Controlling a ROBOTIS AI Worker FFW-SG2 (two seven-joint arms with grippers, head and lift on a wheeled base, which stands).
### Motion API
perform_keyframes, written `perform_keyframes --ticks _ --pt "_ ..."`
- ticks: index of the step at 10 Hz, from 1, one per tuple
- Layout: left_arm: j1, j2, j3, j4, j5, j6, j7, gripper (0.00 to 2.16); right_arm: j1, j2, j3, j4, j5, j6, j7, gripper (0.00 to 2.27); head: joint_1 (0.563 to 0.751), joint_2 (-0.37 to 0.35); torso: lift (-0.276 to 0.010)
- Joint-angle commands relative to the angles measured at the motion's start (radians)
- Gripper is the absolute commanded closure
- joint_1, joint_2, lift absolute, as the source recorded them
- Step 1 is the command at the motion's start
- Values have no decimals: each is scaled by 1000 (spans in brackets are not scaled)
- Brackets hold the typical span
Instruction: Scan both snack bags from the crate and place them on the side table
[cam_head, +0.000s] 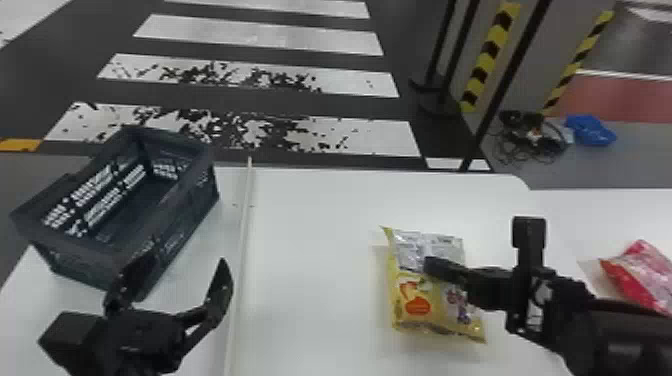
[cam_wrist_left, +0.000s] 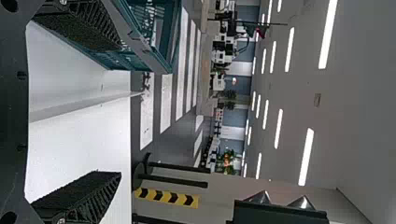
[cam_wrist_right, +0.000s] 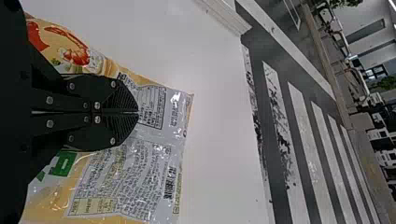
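Locate the left gripper (cam_head: 186, 260), black with two flat fingers, at the near side, well to the left of the yellow snack bag; its fingers stand wide apart with nothing between them. Next, note the right gripper (cam_head: 431, 266), also black. Its fingers are together, with the tips over the upper, silver-panelled end of the bag. You cannot tell whether they pinch any film or merely rest against it.

The yellow plastic snack bag with a silver printed panel (cam_head: 407, 300) lies on the white surface (cam_head: 310, 225), its long axis running roughly near to far. The right gripper, clearly the nearer of the two, comes in from the bag's right side. The panel with the barcode (cam_wrist_right: 169, 182) faces up. To the right of the bag lies the red-and-pink plastic snack bag (cam_head: 640, 275), probably on the side table.

Left of the yellow bag, and reaching farther off, stands the dark blue-green slatted plastic crate (cam_head: 175, 240).

The step in hand is probably handling the yellow bag. Confirm a firm hold and a completed scan, then carry it to the right. Caution: a shallow grip on slick film could slip.
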Motion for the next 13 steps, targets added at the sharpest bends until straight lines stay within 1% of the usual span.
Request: perform_keyframes --ticks 1,2,4,6,8,11,13 --pt "0 0 0 0 0 0 1 33 14 -22 -3 -16 3 0 18 2263 695 -137 -95" --pt "0 0 0 3 0 0 1 33 20 -31 -8 -27 3 3 30 2263 695 -139 -95" --pt "-2 -2 -1 5 0 0 0 33 60 -30 -19 -113 -20 49 38 2263 695 -149 -95" --pt "-2 -2 -3 5 0 0 1 33 124 -11 -6 -208 -46 95 55 2263 695 -138 -95" --pt "-2 -2 -1 5 3 0 1 33 189 6 12 -288 -74 120 73 2263 695 -95 -95" --pt "-3 0 -1 11 6 -6 1 33 203 16 38 -302 -70 141 84 2263 695 -42 -95" --pt "-3 3 -3 12 11 -6 0 33 207 16 38 -294 -61 147 84 2263 695 -33 -95"
